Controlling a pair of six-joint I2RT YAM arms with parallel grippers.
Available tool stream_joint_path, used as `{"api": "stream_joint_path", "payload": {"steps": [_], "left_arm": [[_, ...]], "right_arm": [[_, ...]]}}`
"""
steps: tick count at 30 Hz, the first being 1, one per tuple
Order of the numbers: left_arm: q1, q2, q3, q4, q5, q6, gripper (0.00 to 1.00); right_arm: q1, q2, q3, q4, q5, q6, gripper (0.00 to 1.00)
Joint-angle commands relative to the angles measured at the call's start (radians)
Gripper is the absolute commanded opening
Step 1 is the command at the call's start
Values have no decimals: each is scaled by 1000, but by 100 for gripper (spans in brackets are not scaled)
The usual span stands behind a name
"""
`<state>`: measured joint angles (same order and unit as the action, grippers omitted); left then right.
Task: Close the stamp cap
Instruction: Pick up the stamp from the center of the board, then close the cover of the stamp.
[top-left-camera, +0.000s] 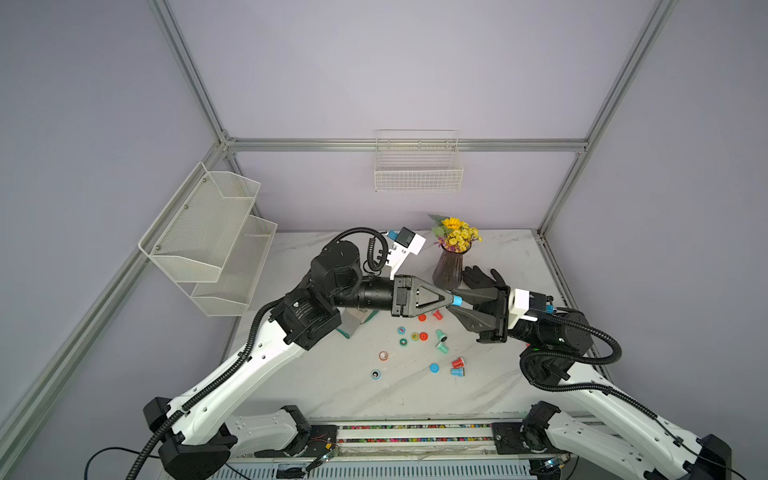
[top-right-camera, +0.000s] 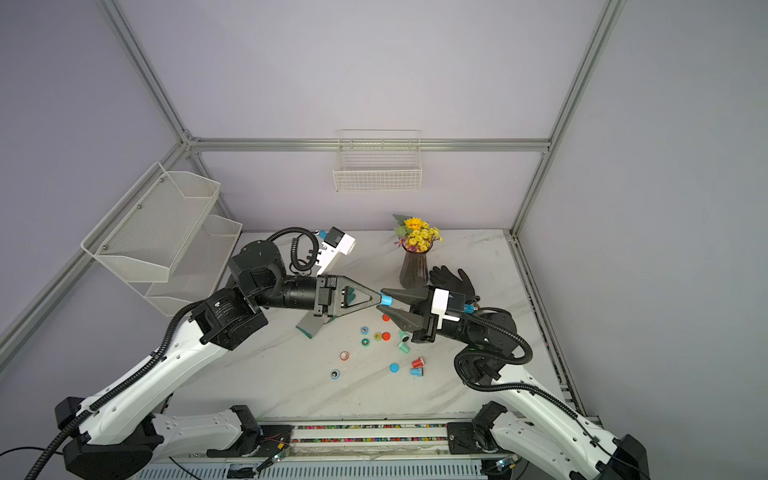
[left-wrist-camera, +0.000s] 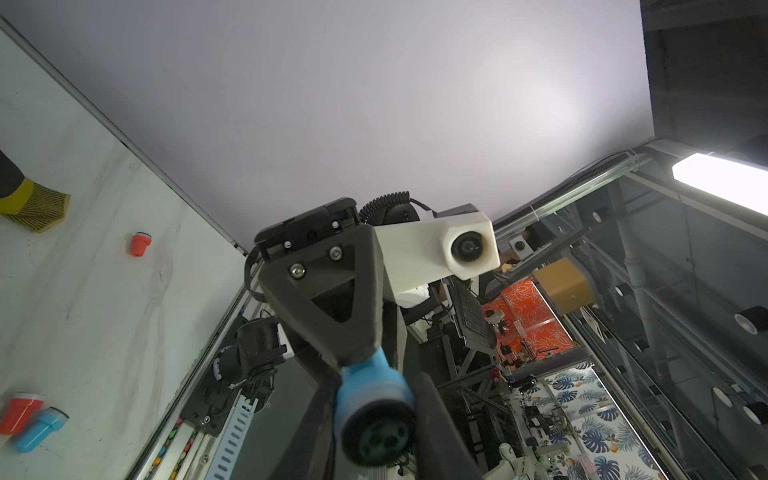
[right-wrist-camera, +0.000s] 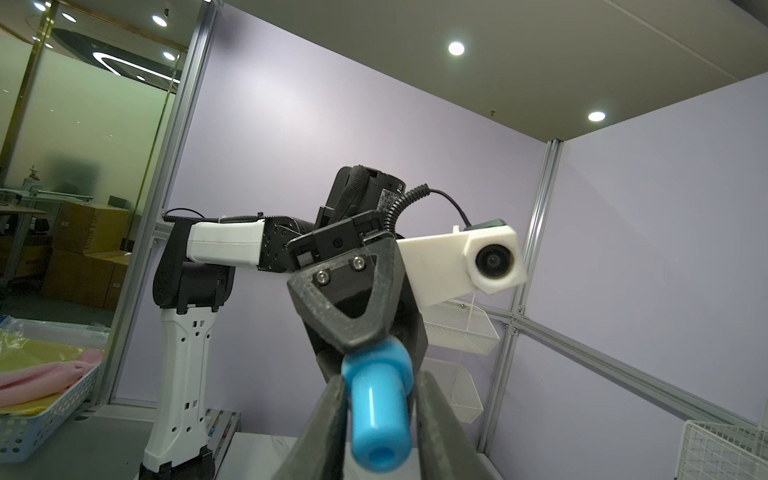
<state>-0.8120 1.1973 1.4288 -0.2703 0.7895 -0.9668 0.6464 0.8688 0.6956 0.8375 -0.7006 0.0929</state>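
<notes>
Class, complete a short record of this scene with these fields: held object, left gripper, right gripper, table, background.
Held object: blue stamp, in the air between both grippers
Left gripper: fingers shut on its wide end
Right gripper: fingers closing on its narrow end
Table: small coloured stamp pieces scattered loose
Background: vase of flowers, black glove beside it
</notes>
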Motion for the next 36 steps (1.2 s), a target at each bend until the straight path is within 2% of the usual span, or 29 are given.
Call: {"api": "stream_joint_path", "payload": {"steps": [1, 5, 7, 9, 12, 16, 20, 23, 27, 30, 32, 36], "left_arm": [[-4, -12, 1, 8, 15, 16, 10], [-4, -9, 3, 6, 17, 17, 10], [-4, -10, 1, -2, 11, 18, 14], [-2, -13, 11, -36, -16, 37, 29], [6, -19, 42, -113, -76, 88, 60], [27, -31, 112, -267, -204, 189, 76], [54, -30, 200, -433, -421, 305, 79], [88, -38, 212, -454, -532, 356, 81], [155, -35, 200, -491, -675, 433, 82], [247, -29, 158, -499, -713, 467, 82], [307, -20, 126, -500, -737, 501, 82], [410, -3, 50, -462, -742, 577, 82]], "right_arm": [[4, -4, 9, 33, -7, -5, 23], [4, -9, 12, 15, -10, -17, 15], [4, -10, 11, 14, -9, -15, 13], [5, -8, 9, 17, -1, -10, 11], [4, -12, 17, -13, 25, 0, 8], [4, -38, 28, -136, 75, -7, 7], [4, -79, 49, -331, 147, -12, 4], [4, -93, 94, -543, 242, 4, 0], [4, -58, 168, -796, 349, 98, 0], [4, -9, 235, -995, 447, 181, 0], [5, 36, 284, -1116, 468, 233, 0], [5, 130, 372, -1356, 571, 374, 0]]}}
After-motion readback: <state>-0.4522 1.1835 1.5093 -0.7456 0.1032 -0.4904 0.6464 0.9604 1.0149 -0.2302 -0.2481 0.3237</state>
